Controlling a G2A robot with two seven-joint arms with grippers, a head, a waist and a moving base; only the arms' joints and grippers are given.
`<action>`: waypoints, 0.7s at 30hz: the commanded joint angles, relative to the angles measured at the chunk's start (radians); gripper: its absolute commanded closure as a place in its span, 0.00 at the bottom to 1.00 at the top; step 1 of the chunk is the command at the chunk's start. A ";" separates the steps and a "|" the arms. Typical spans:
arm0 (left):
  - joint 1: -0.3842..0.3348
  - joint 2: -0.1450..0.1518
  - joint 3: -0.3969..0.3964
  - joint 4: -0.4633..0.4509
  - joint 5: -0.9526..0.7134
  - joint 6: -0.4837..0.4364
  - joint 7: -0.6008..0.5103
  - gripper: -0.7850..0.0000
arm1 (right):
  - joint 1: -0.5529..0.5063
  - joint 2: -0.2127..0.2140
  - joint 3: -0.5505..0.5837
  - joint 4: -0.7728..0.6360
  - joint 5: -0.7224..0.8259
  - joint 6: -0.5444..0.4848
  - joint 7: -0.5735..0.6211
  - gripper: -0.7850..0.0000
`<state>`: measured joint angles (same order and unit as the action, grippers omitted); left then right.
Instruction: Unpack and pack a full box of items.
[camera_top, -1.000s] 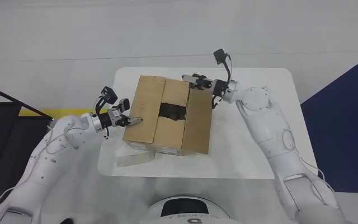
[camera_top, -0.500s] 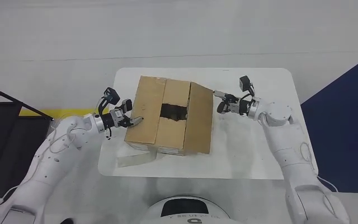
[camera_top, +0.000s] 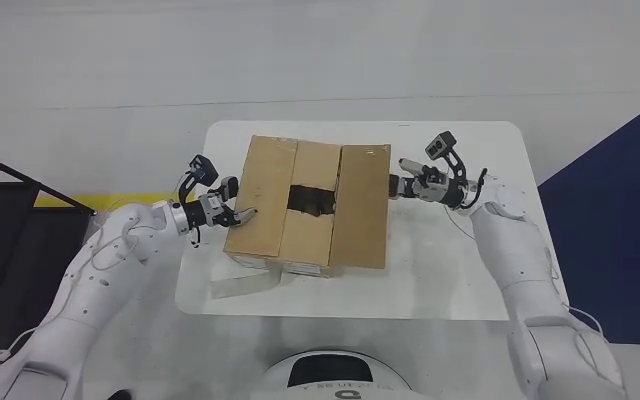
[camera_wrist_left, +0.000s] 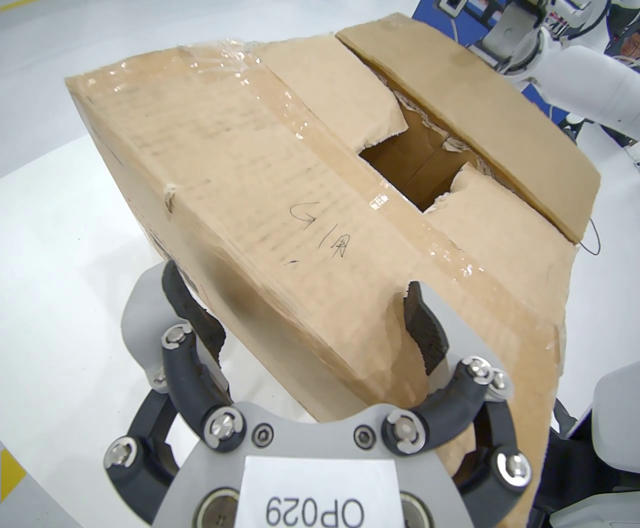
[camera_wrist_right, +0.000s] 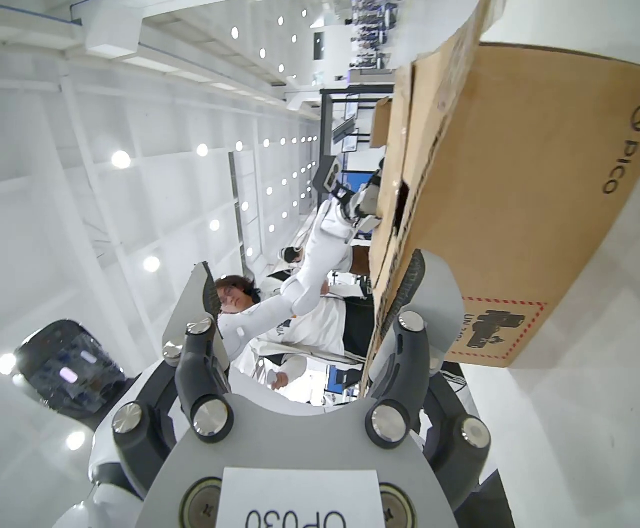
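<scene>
**Q:** Item (a): where does the box lie?

**A:** The cardboard box (camera_top: 305, 205) stands on the white table (camera_top: 450, 285), between the two sets of fingers, with its top flaps folded over. A torn hole (camera_top: 310, 198) opens in the middle of the top, about midway between the two sets of fingers. Brown cardboard shows inside the hole; any contents cannot be made out.

**Q:** Item (b): the left fingers?

**A:** The left fingers (camera_top: 240, 213) are spread wide across the outer edge of the left flap (camera_wrist_left: 260, 200). One finger sits below the flap, its dark pad against the cardboard. The other sits above it, in from the edge. The flap fills the gap between them; whether they press on it cannot be told. A strip of clear tape (camera_wrist_left: 300, 131) crosses the flap beyond the fingertips.

**Q:** Item (c): the right fingers?

**A:** The right fingers (camera_top: 403, 188) also stand wide apart and hold nothing. They sit at the outer edge of the right flap (camera_wrist_right: 400, 115). That edge runs into the gap, close against one finger and well apart from the other. The side wall of the box lies just beyond the nearer finger.
</scene>
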<state>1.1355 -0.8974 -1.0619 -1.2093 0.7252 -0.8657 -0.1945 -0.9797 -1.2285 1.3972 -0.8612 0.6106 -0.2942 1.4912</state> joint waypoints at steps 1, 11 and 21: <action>-0.001 -0.001 0.000 0.003 0.000 -0.004 0.000 0.00 | -0.002 0.000 -0.009 -0.029 0.001 -0.004 0.012 0.00; -0.003 -0.009 -0.003 0.027 0.019 -0.031 0.034 0.00 | 0.030 -0.027 -0.161 -0.268 -0.060 0.056 -0.093 0.00; 0.056 0.004 -0.077 0.082 0.041 -0.076 0.150 0.00 | 0.147 -0.068 -0.356 -0.263 -0.224 0.129 -0.258 0.00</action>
<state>1.1823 -0.8959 -1.1273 -1.1360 0.7653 -0.9347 -0.0607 -0.8457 -1.2927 1.0587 -1.1325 0.4069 -0.1723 1.2528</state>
